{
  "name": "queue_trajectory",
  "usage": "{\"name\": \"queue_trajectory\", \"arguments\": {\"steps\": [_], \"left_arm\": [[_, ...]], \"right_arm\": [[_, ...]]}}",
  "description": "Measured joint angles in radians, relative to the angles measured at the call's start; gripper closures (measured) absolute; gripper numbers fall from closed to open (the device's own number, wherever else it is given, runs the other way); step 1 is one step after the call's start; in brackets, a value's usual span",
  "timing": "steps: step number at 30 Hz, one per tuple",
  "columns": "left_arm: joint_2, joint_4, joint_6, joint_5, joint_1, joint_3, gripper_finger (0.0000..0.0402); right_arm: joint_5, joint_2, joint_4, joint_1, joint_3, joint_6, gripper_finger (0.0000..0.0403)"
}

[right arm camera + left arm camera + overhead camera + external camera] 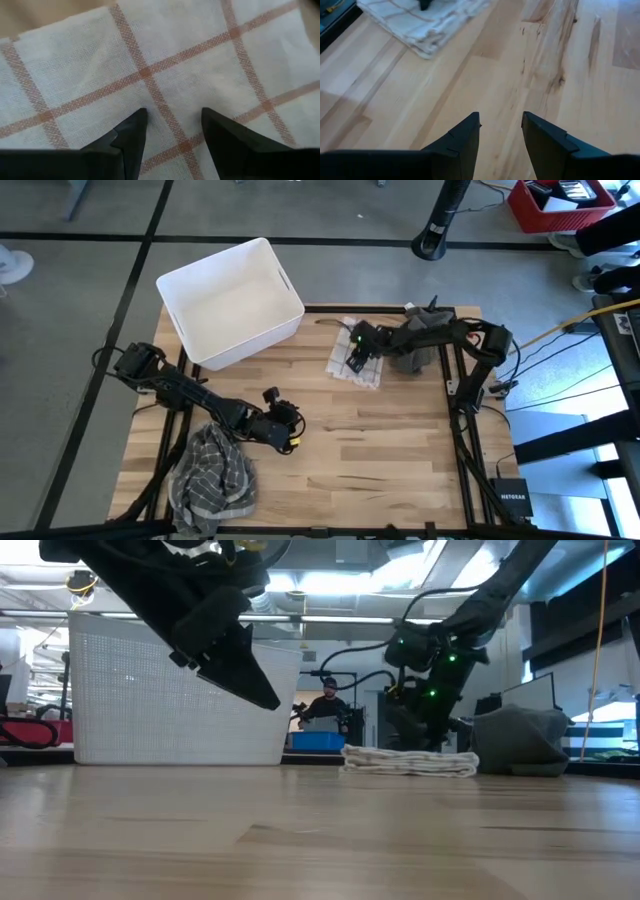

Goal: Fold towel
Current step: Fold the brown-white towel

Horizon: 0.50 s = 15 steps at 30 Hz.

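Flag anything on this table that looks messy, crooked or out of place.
The grey striped cloth lies crumpled in a heap at the table's near left corner, part over the edge. The folded checked towel under the right claw sits slightly askew to the table's edges. The white bin overhangs the far left corner.

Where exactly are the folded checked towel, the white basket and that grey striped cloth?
Folded towel (357,361): high view, on the part left of the right end effector.
White basket (190,284): high view, on its rim at the left.
Grey striped cloth (212,477): high view, on the heap's middle.
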Motion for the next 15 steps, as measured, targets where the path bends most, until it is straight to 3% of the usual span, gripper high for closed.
{"name": "queue_trajectory", "arguments": {"steps": [6,9,15], "left_arm": [[0.0,-0.001,0.001,0.0,0.004,0.0,0.026],[0.0,-0.001,0.001,0.0,0.004,0.0,0.026],[-0.009,-0.008,-0.014,0.038,-0.003,0.0,0.026]], "right_arm": [[-0.007,0.005,-0.019,-0.101,0.133,-0.153,0.021],[-0.021,-0.016,-0.213,-0.11,0.23,-0.188,0.021],[-0.185,-0.186,-0.486,0.054,0.299,-0.148,0.021]]}}
